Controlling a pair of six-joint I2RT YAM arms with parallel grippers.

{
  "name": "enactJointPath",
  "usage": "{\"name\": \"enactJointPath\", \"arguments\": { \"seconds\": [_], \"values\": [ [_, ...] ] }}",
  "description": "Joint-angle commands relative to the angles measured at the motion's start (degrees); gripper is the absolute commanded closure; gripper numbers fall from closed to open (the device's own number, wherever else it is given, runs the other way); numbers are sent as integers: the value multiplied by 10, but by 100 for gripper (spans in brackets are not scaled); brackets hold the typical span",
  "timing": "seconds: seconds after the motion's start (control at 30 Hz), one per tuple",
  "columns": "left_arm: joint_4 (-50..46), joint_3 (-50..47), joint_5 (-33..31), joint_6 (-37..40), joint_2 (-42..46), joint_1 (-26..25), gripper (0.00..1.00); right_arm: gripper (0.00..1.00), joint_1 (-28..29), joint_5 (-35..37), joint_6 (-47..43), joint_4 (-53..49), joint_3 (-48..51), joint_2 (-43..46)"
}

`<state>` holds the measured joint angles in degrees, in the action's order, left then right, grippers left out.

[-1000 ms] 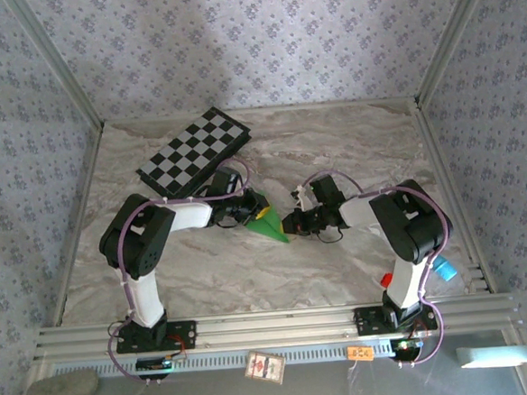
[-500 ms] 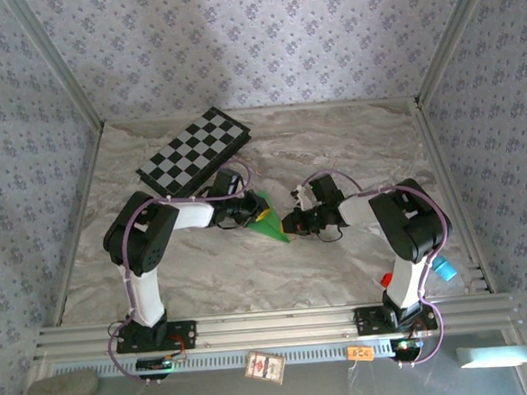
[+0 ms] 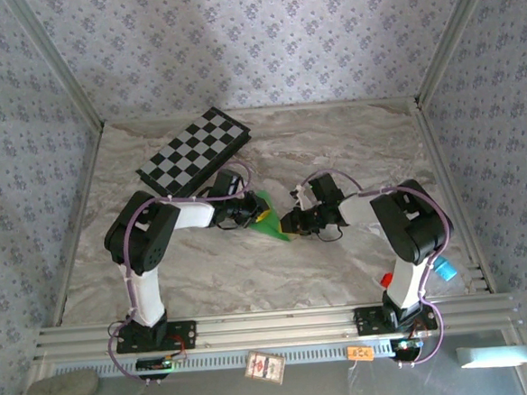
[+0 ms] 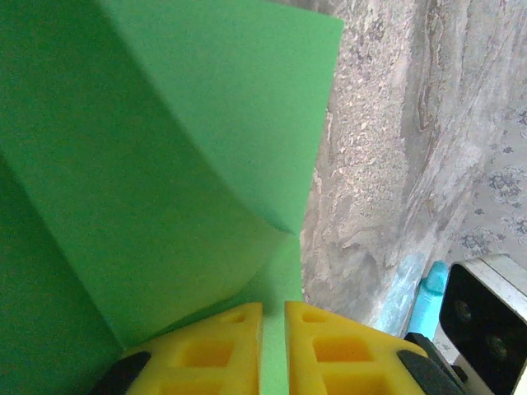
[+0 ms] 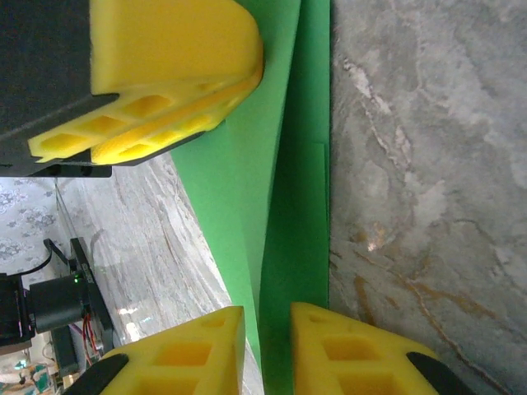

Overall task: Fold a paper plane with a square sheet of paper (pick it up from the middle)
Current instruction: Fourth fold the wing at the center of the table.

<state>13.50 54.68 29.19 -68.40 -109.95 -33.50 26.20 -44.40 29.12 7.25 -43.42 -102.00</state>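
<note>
The right gripper (image 5: 265, 319) stood narrow around a folded edge of the paper plane (image 5: 239, 189); whether it pinched could not be told. Just beyond, the left gripper (image 4: 273, 311) rested on the plane, over the middle of the marble table (image 3: 359, 146). Farther back lay the checkered board (image 3: 195, 150).

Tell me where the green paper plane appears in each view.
Top external: the paper plane lies at the picture's centre.
Left wrist: the paper plane covers the left and middle.
Right wrist: the paper plane runs down the middle.
Shared landmark: the marbled table, to its right in both wrist views.
</note>
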Motion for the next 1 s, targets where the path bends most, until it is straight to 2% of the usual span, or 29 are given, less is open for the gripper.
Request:
{"name": "enactJointPath", "arguments": {
  "seconds": [0.0,0.4,0.53,0.7,0.8,0.97],
  "values": [
    [-8,13,12,10,-7,2,85,76,-6,-8,-3,-39,8,20],
    [-8,9,11,10,-4,2,86,80,-9,-9,-17,-79,6,40],
    [-8,9,11,9,-3,2,86,84,-8,-6,-21,-83,7,29],
    [-8,9,10,9,-2,2,86,85,-4,5,-30,-94,1,14],
    [-8,8,11,8,-1,2,86,78,-6,8,-29,-94,0,18],
    [-8,5,10,9,4,2,86,69,-28,40,-19,-80,17,86]
  ]
}}
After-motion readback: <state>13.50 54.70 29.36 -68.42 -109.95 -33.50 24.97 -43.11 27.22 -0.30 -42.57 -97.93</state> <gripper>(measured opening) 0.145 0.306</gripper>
